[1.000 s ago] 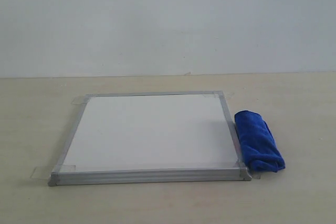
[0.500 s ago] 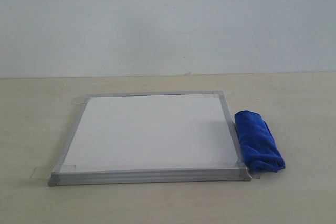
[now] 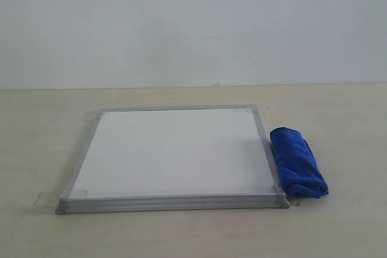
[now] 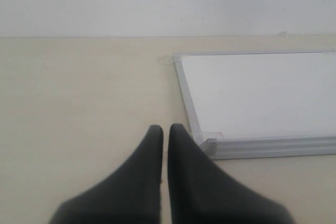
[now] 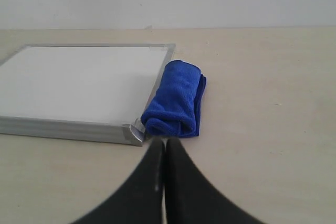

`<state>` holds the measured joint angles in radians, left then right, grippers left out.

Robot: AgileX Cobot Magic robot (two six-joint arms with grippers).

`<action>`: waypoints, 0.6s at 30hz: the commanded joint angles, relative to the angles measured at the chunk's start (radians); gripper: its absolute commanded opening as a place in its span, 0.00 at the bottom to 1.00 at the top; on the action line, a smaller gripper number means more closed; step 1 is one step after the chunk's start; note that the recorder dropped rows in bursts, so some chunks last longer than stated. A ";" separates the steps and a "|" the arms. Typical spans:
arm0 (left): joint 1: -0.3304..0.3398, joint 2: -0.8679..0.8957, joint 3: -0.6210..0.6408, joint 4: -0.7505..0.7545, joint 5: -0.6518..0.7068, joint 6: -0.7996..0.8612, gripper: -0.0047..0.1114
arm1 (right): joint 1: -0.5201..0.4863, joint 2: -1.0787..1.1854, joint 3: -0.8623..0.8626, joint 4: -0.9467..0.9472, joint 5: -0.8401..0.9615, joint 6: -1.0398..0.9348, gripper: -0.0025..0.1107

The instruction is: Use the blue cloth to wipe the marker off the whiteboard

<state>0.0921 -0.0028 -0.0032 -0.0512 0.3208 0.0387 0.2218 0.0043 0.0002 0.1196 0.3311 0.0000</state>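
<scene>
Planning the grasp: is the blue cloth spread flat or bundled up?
Bundled. The blue cloth lies as a thick rolled oblong beside the whiteboard, folds showing at its near end.

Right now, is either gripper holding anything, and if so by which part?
Nothing is held. The left gripper and the right gripper are both shut and empty; the blue cloth lies untouched beside the whiteboard.

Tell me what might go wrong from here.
The right gripper is shut; it must open before it can take the blue cloth.
The cloth lies right beside the whiteboard frame, so a finger may snag the frame.
No marker shows on the board, so where to wipe is unclear.
</scene>
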 commanded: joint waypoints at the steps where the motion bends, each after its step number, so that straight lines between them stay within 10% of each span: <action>1: -0.008 0.003 0.003 -0.010 -0.006 0.005 0.07 | -0.029 -0.004 0.000 0.000 -0.001 -0.032 0.02; 18: -0.008 0.003 0.003 -0.010 -0.006 0.005 0.07 | -0.258 -0.004 0.000 0.001 -0.001 -0.063 0.02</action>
<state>0.0921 -0.0028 -0.0032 -0.0512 0.3208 0.0387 -0.0314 0.0043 0.0002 0.1196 0.3336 -0.0513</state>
